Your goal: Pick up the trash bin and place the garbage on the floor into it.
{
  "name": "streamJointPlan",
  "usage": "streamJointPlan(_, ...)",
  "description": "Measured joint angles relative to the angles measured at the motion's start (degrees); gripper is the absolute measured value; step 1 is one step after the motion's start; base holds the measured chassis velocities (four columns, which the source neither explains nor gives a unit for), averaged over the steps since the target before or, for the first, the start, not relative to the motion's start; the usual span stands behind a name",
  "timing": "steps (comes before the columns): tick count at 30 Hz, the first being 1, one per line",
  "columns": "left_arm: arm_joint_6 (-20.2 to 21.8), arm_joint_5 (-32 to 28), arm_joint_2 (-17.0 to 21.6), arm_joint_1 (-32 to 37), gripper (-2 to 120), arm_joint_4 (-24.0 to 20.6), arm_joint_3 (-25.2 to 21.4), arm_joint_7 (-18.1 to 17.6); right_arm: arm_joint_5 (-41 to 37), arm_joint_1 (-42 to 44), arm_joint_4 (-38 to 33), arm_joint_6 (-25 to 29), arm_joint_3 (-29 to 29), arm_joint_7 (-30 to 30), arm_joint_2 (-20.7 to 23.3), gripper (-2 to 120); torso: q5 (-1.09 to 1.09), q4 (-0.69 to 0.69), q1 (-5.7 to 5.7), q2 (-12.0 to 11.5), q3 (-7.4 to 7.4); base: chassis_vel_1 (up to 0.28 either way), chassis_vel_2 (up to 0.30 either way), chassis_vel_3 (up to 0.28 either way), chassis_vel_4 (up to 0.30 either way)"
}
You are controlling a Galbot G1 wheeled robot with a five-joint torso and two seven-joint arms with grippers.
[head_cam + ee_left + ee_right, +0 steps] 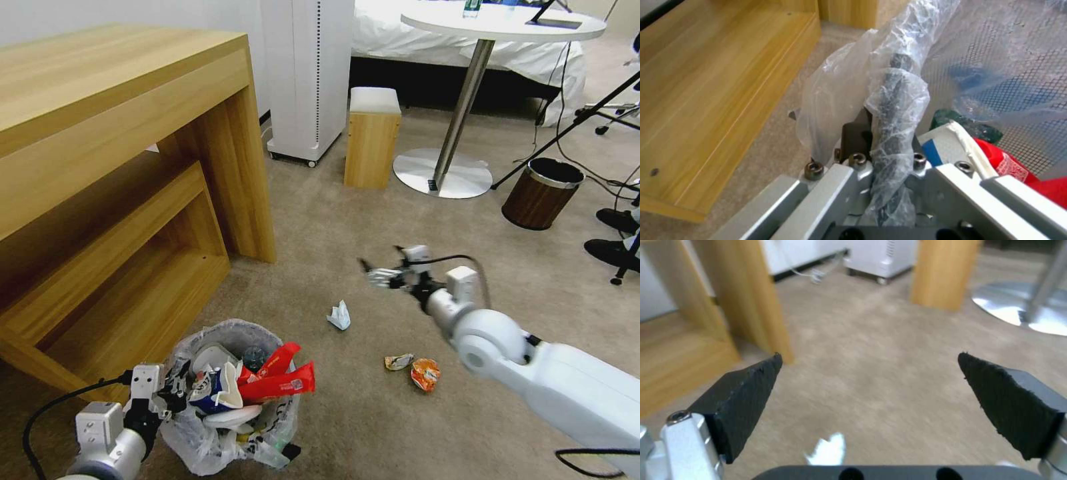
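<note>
Your left gripper (175,385) pinches the bin (230,400) rim; keep it steady. Your right gripper (375,272), wide open and empty, is beyond the paper (339,316) and to its right: bring it back over the paper, then straddle it.

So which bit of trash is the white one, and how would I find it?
Start at the big wooden desk, then look at the carpet beside the trash bin. The crumpled white paper lies there alone, left of the open right gripper. Its neighbours, one orange wrapper and one silvery-tan wrapper, are colourful; it is plain white.

Hotel-like bedroom: bed (427,33), carpet (347,227), desk (100,113).
</note>
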State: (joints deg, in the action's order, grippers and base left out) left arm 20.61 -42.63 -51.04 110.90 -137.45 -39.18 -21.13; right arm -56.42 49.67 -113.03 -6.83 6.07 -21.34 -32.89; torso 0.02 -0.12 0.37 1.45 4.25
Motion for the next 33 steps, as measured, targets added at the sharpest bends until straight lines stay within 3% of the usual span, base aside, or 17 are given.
streamJointPlan(3, 0.9, -3.7, 0.3, -1.1, 0, -0.6, -1.4, -1.4, 2.7, 9.3, -1.1, -1.5, -9.4, -0.9, -1.0, 100, -0.02, -0.01, 0.00, 0.0, 0.00, 0.000, 0.000, 0.000, 0.000)
streamJointPlan(4, 0.9, -3.7, 0.3, -1.1, 0, -0.6, -1.4, -1.4, 2.7, 9.3, -1.1, -1.5, -9.4, -0.9, -1.0, 100, -0.02, -0.01, 0.00, 0.0, 0.00, 0.000, 0.000, 0.000, 0.000)
streamJointPlan(7, 1.7, -5.6, -0.4, -1.0, 0, -1.3, -3.1, -2.5, 6.8, 17.3, -0.7, -1.5, -17.6, 0.1, -3.6, 100, 0.00, -0.01, 0.00, 0.0, 0.00, 0.000, 0.000, 0.000, 0.000)
streamJointPlan(15, 2.8, -5.7, -3.7, -0.9, 0, -1.9, -3.9, -2.6, 16.2, 28.2, -1.2, -1.6, -30.6, 2.7, -10.2, 100, -0.02, -0.01, 0.00, 0.0, 0.00, 0.000, 0.000, 0.000, 0.000)
streamJointPlan(22, 3.3, -5.7, -4.5, -0.2, 0, -2.4, -4.6, -2.5, 19.0, 30.8, -1.1, -2.2, -33.4, 1.7, -13.0, 100, -0.02, -0.01, 0.00, 0.0, 0.00, 0.000, 0.000, 0.000, 0.000)
streamJointPlan(29, 4.2, -7.2, -5.5, 0.3, 0, -3.1, -6.5, -2.7, 19.0, 32.3, -0.7, -5.4, -34.0, -3.2, -17.9, 100, -0.01, 0.00, 0.00, 0.0, -0.01, 0.000, 0.000, 0.000, 0.000)
streamJointPlan(30, 4.7, -7.7, -6.1, 0.6, 0, -3.3, -6.9, -2.7, 20.6, 33.3, 0.1, -8.7, -34.0, -4.2, -20.6, 100, -0.01, 0.00, 0.00, 0.0, 0.00, 0.000, 0.000, 0.000, 0.000)
streamJointPlan(33, 4.8, -7.6, -7.0, 0.5, 0, -3.1, -7.6, -2.2, 23.5, 34.0, 0.8, -9.9, -33.6, -4.3, -22.9, 100, -0.02, 0.00, 0.00, 0.0, 0.00, 0.000, 0.000, 0.000, 0.000)
